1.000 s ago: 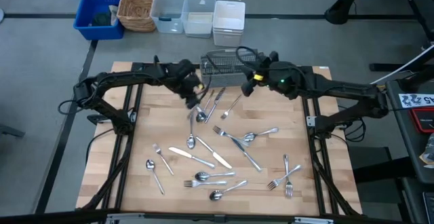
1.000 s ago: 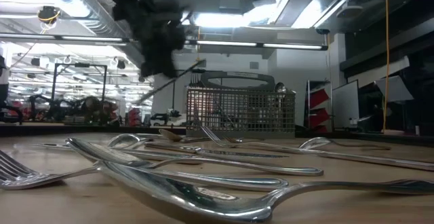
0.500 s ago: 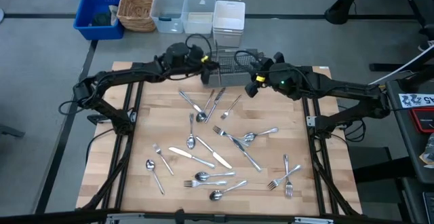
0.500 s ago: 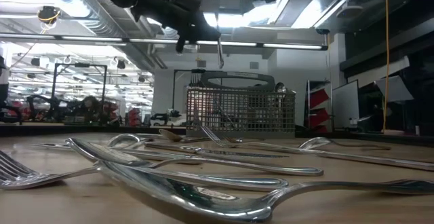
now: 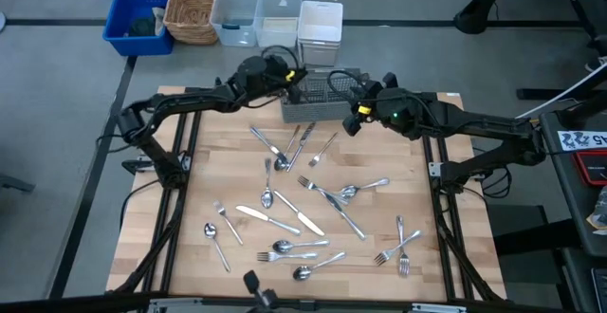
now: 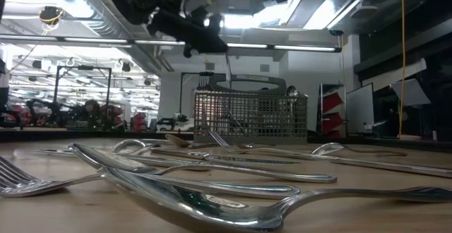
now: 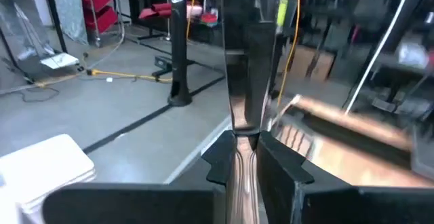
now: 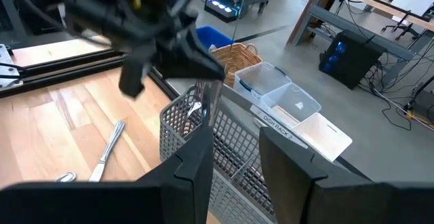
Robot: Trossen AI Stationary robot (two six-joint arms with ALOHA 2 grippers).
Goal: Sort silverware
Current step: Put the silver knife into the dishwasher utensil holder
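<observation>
Several forks, spoons and knives of the silverware (image 5: 303,209) lie scattered on the wooden table (image 5: 209,142). A grey wire-mesh basket (image 5: 321,107) stands at the far edge, and it also shows in the low view (image 6: 251,113). My left gripper (image 5: 297,78) is over the basket's left end, shut on one slim silver piece (image 6: 227,67). My right gripper (image 5: 349,100) hovers open by the basket's right end, nothing between its fingers (image 8: 234,163). My left gripper pinches the slim silver piece between its two fingers (image 7: 224,159); the flat shiny part (image 7: 245,125) runs out past the fingertips. Which end it holds I cannot tell. In the low view the piece hangs about upright, clear of the table, its lower end (image 6: 227,83) near the basket's top.
Beyond the table's far edge stand a blue bin (image 5: 137,19), a wicker basket (image 5: 193,9), two clear tubs (image 5: 237,14) and a white tub (image 5: 320,28). Loose silverware covers the table's middle and near right; bare wood shows at the far right.
My left gripper has gone up and toward the table's far edge, from over the scattered pieces to over the basket, and has tipped from pointing down to nearly level. The piece it carries has turned from slanting to hanging about upright over the basket.
</observation>
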